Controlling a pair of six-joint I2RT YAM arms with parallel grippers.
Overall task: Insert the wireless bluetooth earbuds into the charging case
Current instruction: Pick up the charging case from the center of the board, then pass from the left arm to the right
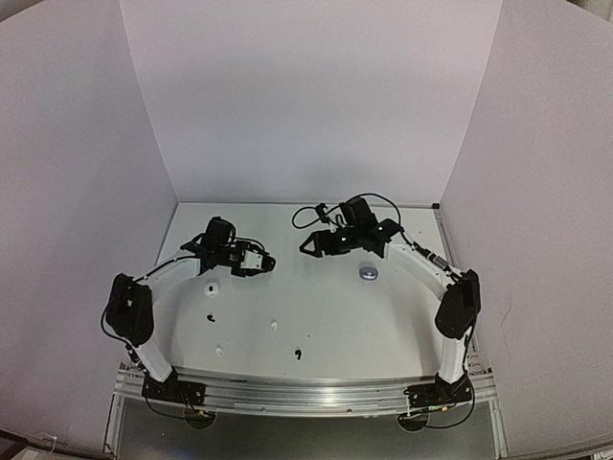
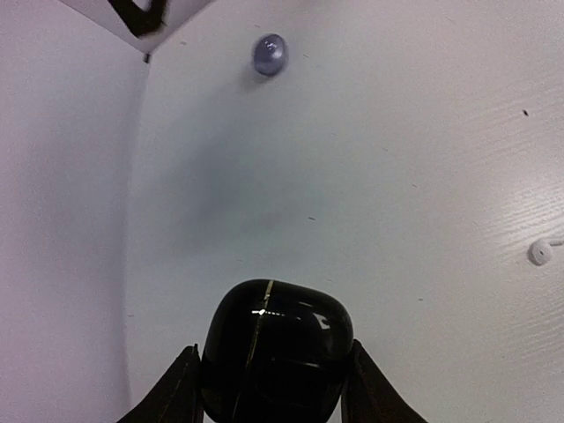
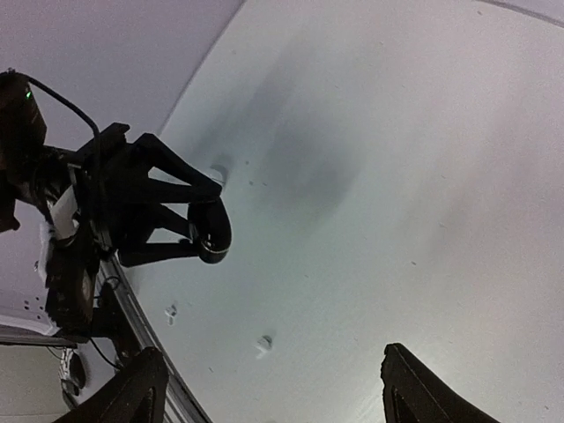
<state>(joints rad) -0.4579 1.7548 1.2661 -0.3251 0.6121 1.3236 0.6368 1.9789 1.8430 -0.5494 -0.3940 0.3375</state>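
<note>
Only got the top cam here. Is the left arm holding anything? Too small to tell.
Observer: Yes. The left gripper has its jaws clamped on a black case.
Operator: Lid open?
Observer: Shut. The left wrist view shows its seam closed.
Operator: And the other arm?
Observer: The right gripper has its jaws wide open, with nothing between them in its wrist view.

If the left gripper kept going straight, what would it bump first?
Probably the grey case, almost dead ahead of the left gripper and its black case, on the table; it might pass above, height unclear.
</note>
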